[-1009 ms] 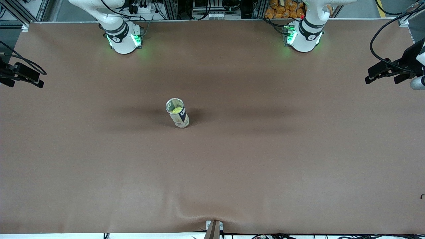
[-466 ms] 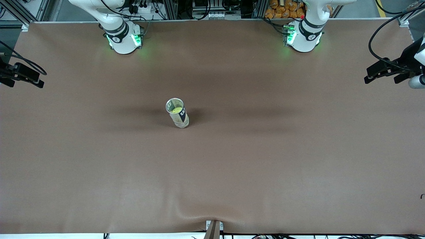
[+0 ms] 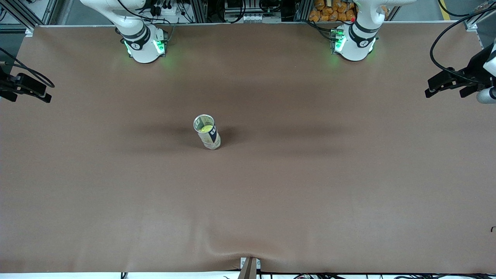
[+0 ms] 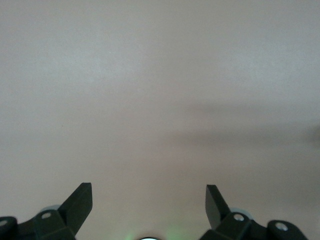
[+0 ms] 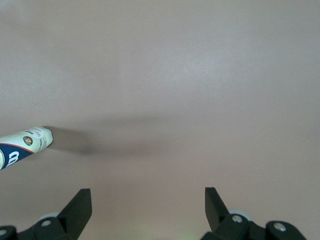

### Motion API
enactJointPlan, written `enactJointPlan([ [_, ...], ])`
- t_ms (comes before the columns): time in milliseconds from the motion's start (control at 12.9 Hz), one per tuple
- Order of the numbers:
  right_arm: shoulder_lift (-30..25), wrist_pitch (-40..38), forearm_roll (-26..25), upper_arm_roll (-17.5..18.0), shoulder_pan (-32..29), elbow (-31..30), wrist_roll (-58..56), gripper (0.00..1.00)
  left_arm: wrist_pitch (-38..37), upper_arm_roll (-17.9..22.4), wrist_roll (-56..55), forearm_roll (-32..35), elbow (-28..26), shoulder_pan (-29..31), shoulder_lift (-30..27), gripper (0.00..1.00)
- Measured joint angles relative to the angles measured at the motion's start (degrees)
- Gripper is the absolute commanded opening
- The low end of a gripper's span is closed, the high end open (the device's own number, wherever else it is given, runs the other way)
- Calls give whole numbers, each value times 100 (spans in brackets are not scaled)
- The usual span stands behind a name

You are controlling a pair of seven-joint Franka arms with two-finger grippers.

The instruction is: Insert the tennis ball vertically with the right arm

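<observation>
A tennis ball can (image 3: 207,131) stands upright and open-topped on the brown table, near the middle. A yellow-green tennis ball (image 3: 207,128) sits inside it. In the right wrist view the can (image 5: 25,142) shows at the picture's edge. The right arm's base (image 3: 141,42) and the left arm's base (image 3: 354,42) stand at the table's back edge, and both arms rise out of the front view. My right gripper (image 5: 148,200) is open and empty, high over bare table. My left gripper (image 4: 149,197) is open and empty over bare table.
My black grippers with cables hang over the table's two ends (image 3: 27,87) (image 3: 457,81). The brown table cover (image 3: 248,201) has a wrinkle at the front edge, by a small bracket (image 3: 250,265).
My left gripper has not moved. The can and ball have not moved.
</observation>
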Motion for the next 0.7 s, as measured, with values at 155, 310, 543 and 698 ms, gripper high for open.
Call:
enactJointPlan([
  [155, 0, 0, 0, 0, 0, 0, 0, 100, 0, -3, 0, 2, 5, 1, -1, 100],
  [310, 0, -1, 0, 0, 0, 0, 0, 100, 0, -9, 0, 7, 11, 1, -1, 100],
  [543, 0, -1, 0, 0, 0, 0, 0, 100, 11, -35, 0, 10, 27, -4, -1, 100],
  [698, 0, -1, 0, 0, 0, 0, 0, 100, 14, -38, 0, 12, 34, -5, -1, 100],
])
